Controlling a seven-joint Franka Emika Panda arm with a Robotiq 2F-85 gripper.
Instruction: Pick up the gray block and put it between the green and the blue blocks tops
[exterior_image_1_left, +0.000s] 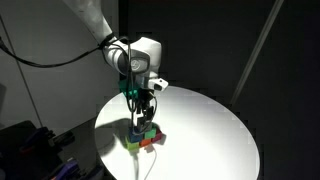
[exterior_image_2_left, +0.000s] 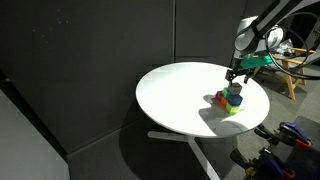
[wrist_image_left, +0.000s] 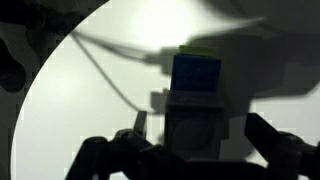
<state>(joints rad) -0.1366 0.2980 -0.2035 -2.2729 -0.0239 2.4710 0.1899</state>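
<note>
In the wrist view a gray block (wrist_image_left: 195, 130) lies between the two dark fingers of my gripper (wrist_image_left: 197, 116), with a gap on each side, so the jaws are open. Just beyond it sits a blue block (wrist_image_left: 197, 72) with a green block (wrist_image_left: 203, 50) at its far edge. In both exterior views the gripper (exterior_image_1_left: 143, 108) (exterior_image_2_left: 235, 82) hangs straight down over a small cluster of coloured blocks (exterior_image_1_left: 143, 137) (exterior_image_2_left: 230, 100) on the round white table (exterior_image_1_left: 210, 130). The gray block rests on other blocks.
A red block (exterior_image_1_left: 152, 142) is part of the cluster near the table's edge. The table (exterior_image_2_left: 180, 90) stands on a pedestal in front of dark walls. Cables hang from my arm, and equipment sits on a dark stand beside the table.
</note>
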